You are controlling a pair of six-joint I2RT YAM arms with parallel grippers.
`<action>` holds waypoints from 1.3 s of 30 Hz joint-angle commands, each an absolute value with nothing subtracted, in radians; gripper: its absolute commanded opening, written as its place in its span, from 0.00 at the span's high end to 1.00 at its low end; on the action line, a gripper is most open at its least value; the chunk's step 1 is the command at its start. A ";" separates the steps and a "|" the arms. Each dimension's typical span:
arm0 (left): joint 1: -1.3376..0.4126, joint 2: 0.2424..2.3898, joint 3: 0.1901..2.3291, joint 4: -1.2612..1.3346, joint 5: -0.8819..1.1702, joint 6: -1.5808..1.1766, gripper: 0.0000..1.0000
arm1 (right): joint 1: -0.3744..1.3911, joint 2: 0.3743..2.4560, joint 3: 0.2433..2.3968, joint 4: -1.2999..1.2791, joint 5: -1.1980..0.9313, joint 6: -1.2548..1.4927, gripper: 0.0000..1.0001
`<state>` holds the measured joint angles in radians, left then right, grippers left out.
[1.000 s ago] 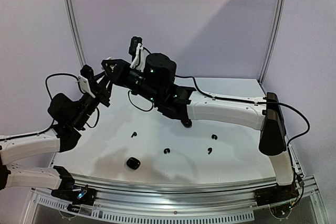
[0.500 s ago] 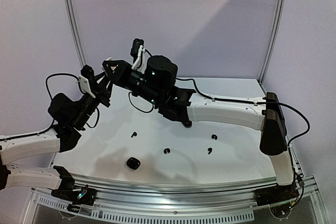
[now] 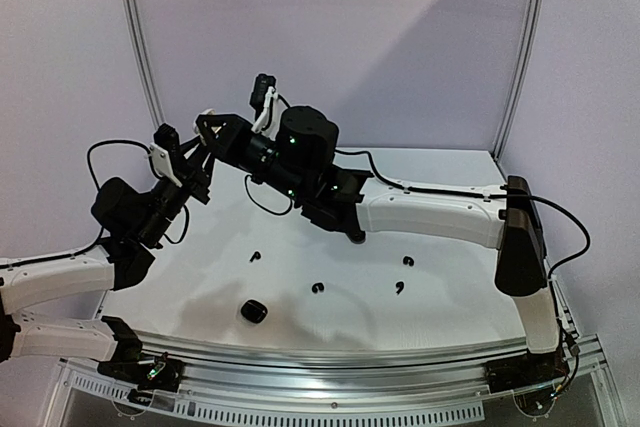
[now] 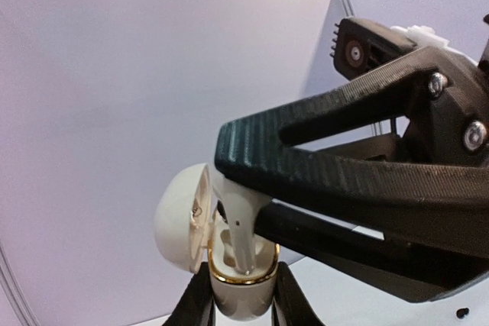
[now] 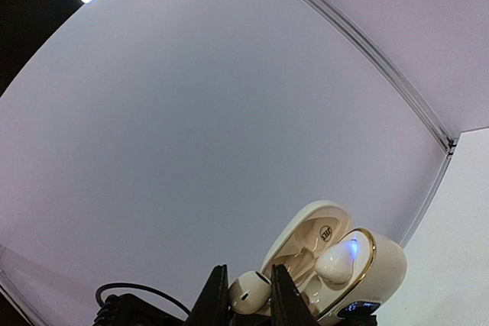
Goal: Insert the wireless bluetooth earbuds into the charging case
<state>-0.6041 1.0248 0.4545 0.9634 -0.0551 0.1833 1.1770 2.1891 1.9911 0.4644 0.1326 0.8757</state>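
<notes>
My left gripper [image 4: 242,280] is shut on a white charging case [image 4: 238,301] with a gold rim, held upright in the air with its lid [image 4: 178,219] open. My right gripper [image 5: 248,275] is shut on a white earbud [image 5: 248,292]. In the left wrist view that earbud [image 4: 243,234] has its stem pointing down into the case's cavity. Another white earbud [image 5: 336,261] sits in the case [image 5: 378,265] beside a blue light. In the top view both grippers meet high at the left, left gripper [image 3: 196,173] below right gripper [image 3: 207,130].
On the white table [image 3: 450,307] lie small black earbuds [image 3: 255,256] [image 3: 318,289] [image 3: 400,288] [image 3: 406,261] and a black oval case [image 3: 254,311] near the front. The booth's purple walls stand behind and to the sides.
The right arm has shifted slightly above the left gripper. The left arm and the things on the table have not moved.
</notes>
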 commanded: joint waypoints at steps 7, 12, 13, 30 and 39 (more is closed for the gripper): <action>-0.617 0.999 0.466 1.055 -0.031 0.195 1.00 | 1.163 2.191 1.969 0.401 0.185 0.879 1.00; -0.617 1.005 0.467 1.055 -0.028 0.189 1.00 | 1.162 2.210 2.010 0.375 0.153 0.878 1.00; -0.617 1.005 0.468 1.056 -0.028 0.189 1.00 | 1.161 2.217 2.018 0.373 0.149 0.879 1.00; -0.617 1.005 0.468 1.064 -0.051 0.197 1.00 | 1.160 2.225 1.994 0.373 0.158 0.895 1.00; -0.617 1.008 0.469 1.074 -0.051 0.200 1.00 | 1.160 2.220 1.975 0.374 0.167 0.916 0.88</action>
<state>-0.6041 1.0241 0.4545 0.9821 -0.0425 0.1905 1.1709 2.1929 2.0075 0.4500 0.1444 0.9051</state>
